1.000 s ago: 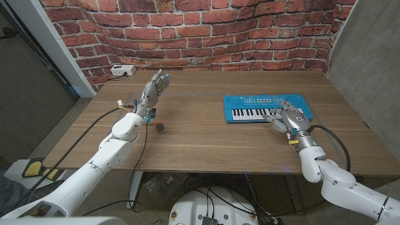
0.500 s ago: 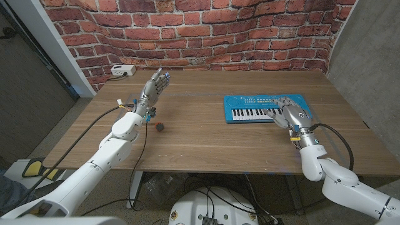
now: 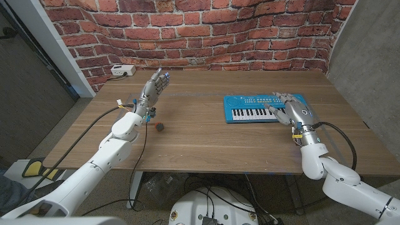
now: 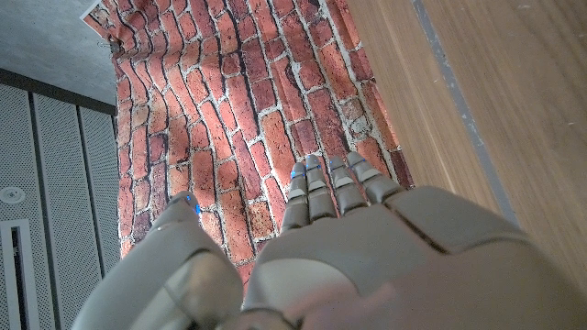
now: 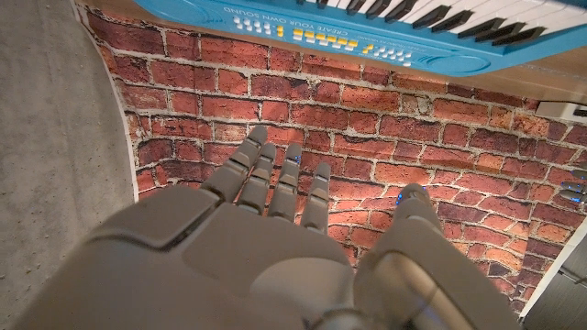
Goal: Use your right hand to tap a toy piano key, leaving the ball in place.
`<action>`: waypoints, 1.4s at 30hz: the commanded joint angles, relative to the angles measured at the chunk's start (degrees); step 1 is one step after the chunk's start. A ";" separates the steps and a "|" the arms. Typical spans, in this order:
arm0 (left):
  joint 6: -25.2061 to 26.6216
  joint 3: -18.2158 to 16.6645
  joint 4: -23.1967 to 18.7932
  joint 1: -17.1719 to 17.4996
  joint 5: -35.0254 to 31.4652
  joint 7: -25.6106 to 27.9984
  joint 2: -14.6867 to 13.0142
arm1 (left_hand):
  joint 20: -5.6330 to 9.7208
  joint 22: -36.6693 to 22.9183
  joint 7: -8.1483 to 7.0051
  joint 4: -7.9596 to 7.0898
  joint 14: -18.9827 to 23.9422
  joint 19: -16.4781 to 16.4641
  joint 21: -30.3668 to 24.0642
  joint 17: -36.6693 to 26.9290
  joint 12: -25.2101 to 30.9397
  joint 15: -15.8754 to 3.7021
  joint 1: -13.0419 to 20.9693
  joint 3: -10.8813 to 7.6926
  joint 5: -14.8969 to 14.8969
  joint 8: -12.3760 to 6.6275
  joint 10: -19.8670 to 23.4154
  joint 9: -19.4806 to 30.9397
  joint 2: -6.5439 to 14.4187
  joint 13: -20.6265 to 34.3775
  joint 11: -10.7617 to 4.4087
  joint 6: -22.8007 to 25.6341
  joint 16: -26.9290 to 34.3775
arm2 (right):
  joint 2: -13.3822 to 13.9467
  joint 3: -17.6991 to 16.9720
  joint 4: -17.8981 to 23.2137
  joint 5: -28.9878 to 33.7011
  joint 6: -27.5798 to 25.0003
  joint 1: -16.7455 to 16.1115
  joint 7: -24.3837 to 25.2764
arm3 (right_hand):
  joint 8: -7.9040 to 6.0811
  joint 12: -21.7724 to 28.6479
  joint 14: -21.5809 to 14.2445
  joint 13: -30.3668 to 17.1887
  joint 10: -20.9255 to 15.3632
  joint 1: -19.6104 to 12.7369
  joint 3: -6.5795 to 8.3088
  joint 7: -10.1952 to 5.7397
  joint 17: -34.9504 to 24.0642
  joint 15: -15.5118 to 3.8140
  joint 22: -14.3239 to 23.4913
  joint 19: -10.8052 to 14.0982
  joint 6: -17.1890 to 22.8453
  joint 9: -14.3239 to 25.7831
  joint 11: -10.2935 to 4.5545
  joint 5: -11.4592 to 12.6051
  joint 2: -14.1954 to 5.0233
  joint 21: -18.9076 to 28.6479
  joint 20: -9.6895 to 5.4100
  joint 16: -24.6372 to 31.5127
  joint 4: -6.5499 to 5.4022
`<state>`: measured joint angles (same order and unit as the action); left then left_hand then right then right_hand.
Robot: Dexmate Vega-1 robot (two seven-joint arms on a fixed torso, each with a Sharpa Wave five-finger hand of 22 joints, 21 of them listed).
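2 robot hands show above a wooden table (image 3: 206,140). Right hand (image 3: 294,112), fingers spread and holding nothing, hovers over the blue toy piano (image 3: 265,108) near the right edge. Left hand (image 3: 154,87), fingers apart and holding nothing, is raised beyond the small dark ball (image 3: 160,126), with bare wood between ball and piano.

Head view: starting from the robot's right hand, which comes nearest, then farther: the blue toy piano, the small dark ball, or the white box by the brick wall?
1. Blue toy piano, directly under the right hand.
2. Small dark ball, mid-table toward the left arm.
3. White box, far-left corner by the wall.
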<state>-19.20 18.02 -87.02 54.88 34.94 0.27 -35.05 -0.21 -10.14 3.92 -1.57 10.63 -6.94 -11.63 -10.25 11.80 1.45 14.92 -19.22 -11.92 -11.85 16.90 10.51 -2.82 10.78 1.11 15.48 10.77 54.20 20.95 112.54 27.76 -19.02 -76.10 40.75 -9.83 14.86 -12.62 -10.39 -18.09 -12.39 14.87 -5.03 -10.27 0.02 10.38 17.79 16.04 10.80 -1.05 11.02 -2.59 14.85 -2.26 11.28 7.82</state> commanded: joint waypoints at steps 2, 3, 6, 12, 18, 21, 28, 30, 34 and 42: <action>-0.16 -0.19 -0.14 0.28 0.60 -0.68 -0.17 | -0.20 -0.16 0.27 -0.05 -0.18 0.85 0.20 -0.22 -0.14 0.08 0.03 0.30 0.16 0.17 -0.21 0.25 -0.34 0.21 0.36 0.24 -0.16 | -1.25 -2.55 2.18 -3.01 1.85 -0.21 -2.36 | -0.47 -0.20 -0.88 -0.04 -0.51 -0.10 -0.26 0.91 -0.12 0.42 0.13 0.76 -0.61 0.20 0.46 -0.17 0.25 0.38 -2.32 0.43 0.15; -0.17 -0.20 -0.15 0.32 0.56 -0.61 -0.17 | -0.20 -0.16 0.32 -0.05 -0.30 0.85 0.19 -0.22 -0.17 0.18 0.04 0.30 0.15 0.26 -0.28 0.25 -0.32 0.21 0.28 0.02 -0.20 | -1.43 -2.97 2.46 -3.98 2.23 -0.28 -2.95 | -0.51 -0.29 -1.00 -0.04 -0.36 -0.05 -0.27 1.10 -0.13 0.51 0.13 0.85 -0.63 0.20 0.56 -0.18 0.24 0.38 -2.22 0.43 0.10; -0.22 -0.20 -0.15 0.39 0.58 -0.70 -0.21 | -0.25 -0.16 0.40 -0.04 -0.37 0.94 0.22 -0.22 -0.20 0.18 0.07 0.31 0.14 0.26 -0.38 0.25 -0.30 0.21 0.26 0.06 -0.22 | -2.01 -4.08 2.59 -6.72 4.34 -0.36 -4.06 | -0.73 -0.48 -1.06 -0.04 -0.24 0.17 -0.33 1.63 -0.18 0.74 0.13 0.96 -0.55 0.22 1.43 -0.20 0.16 0.30 -2.02 0.29 -0.08; -0.43 -0.36 -0.37 0.72 0.49 -0.40 -0.25 | -0.25 -0.16 0.36 -0.03 -0.41 1.13 0.26 -0.21 -0.24 0.13 0.15 0.34 0.10 0.24 -0.47 0.26 -0.24 0.22 0.29 0.17 -0.20 | -3.05 -5.50 1.91 -10.52 8.30 -0.07 -5.65 | -1.24 -0.78 -1.21 -0.06 -0.40 0.57 -0.47 3.56 -0.21 0.93 0.13 1.11 0.11 0.27 4.45 -0.26 0.10 0.00 -1.91 -0.05 -0.38; -0.51 -0.56 -0.86 1.15 0.41 -0.08 -0.42 | -0.22 -0.17 0.36 -0.03 -0.41 1.10 0.23 -0.21 -0.21 0.17 0.20 0.37 0.08 0.26 -0.40 0.26 -0.19 0.22 0.41 0.17 -0.18 | -4.20 -6.58 0.60 -14.36 13.40 0.49 -7.30 | -1.26 -0.94 -1.23 -0.08 -0.38 0.67 -0.52 4.17 -0.21 1.51 0.13 1.23 -0.03 0.31 5.52 -0.28 0.10 -0.11 -1.73 -0.18 -0.45; -0.51 -0.65 -1.14 1.38 0.32 0.10 -0.55 | -0.21 -0.17 0.35 -0.03 -0.41 1.09 0.21 -0.21 -0.20 0.10 0.22 0.38 0.07 0.25 -0.38 0.26 -0.18 0.22 0.39 0.20 -0.18 | -5.17 -6.97 0.00 -15.67 15.27 0.84 -7.49 | -1.56 -1.06 -1.17 -0.10 -0.28 0.76 -0.56 4.75 -0.22 1.52 0.13 1.25 0.62 0.34 5.65 -0.30 0.10 -0.19 -1.65 -0.26 -0.50; -0.37 -0.87 -1.88 2.03 0.28 0.48 -0.84 | -0.18 -0.17 0.43 -0.02 -0.40 1.08 0.19 -0.21 -0.18 0.14 0.25 0.42 0.06 0.28 -0.34 0.26 -0.16 0.23 0.24 0.18 -0.15 | -6.81 -7.88 -1.89 -20.24 20.78 1.94 -9.88 | -2.20 -1.36 -1.55 -0.18 -0.41 0.99 -0.68 7.20 -0.20 2.23 0.13 1.70 2.47 0.60 6.76 -0.33 0.07 -0.49 -1.01 -0.40 -0.64; -0.39 -0.89 -1.93 2.08 0.24 0.52 -0.85 | -0.17 -0.17 0.41 -0.02 -0.41 1.08 0.18 -0.21 -0.18 0.15 0.26 0.44 0.05 0.28 -0.31 0.26 -0.15 0.23 0.26 0.18 -0.15 | -7.14 -8.08 -2.24 -21.04 21.74 2.06 -10.44 | -1.98 -1.39 -1.55 -0.19 -0.42 1.01 -0.69 7.23 -0.20 2.24 0.13 1.72 1.98 0.60 6.87 -0.34 0.08 -0.54 -0.92 -0.43 -0.64; -0.52 -1.00 -2.27 2.43 0.16 0.89 -0.81 | -0.17 -0.17 0.40 -0.02 -0.41 1.08 0.17 -0.21 -0.18 0.15 0.29 0.46 0.04 0.29 -0.33 0.27 -0.13 0.23 0.12 0.17 -0.14 | -8.33 -8.55 -3.42 -24.23 24.86 2.72 -12.18 | -1.61 -1.40 -1.56 -0.21 -0.57 1.02 -0.72 7.28 -0.20 2.35 0.13 1.77 1.08 0.59 6.97 -0.35 0.12 -0.62 -0.83 -0.47 -0.63; -0.48 -1.14 -2.60 2.97 0.12 1.44 -0.73 | -0.05 -0.18 0.28 -0.02 -1.10 1.23 0.19 -0.21 -0.38 0.11 0.34 0.53 0.03 0.44 -0.84 0.27 -0.10 0.23 0.37 -0.14 -0.36 | -8.89 -8.92 -4.41 -28.16 26.70 4.17 -16.23 | -1.60 -1.34 -1.59 -0.22 -0.93 1.08 -0.77 7.53 -0.21 2.59 0.13 1.83 1.05 0.56 7.05 -0.38 0.16 -0.71 -0.62 -0.50 -0.65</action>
<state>-19.63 17.10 -89.05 57.15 35.22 1.02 -35.78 -0.30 -10.14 4.11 -1.58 9.66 -5.79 -11.41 -10.25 11.80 1.33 14.92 -18.73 -11.92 -11.46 16.57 10.51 -2.82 10.78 1.45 15.67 10.78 46.87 12.94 110.12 5.57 3.05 -73.73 29.19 -11.41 13.70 -14.24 -10.57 -18.79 -11.77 14.31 2.48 -10.27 2.28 10.40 19.12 17.14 11.18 5.61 10.80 -2.58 14.14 -2.56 11.00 7.26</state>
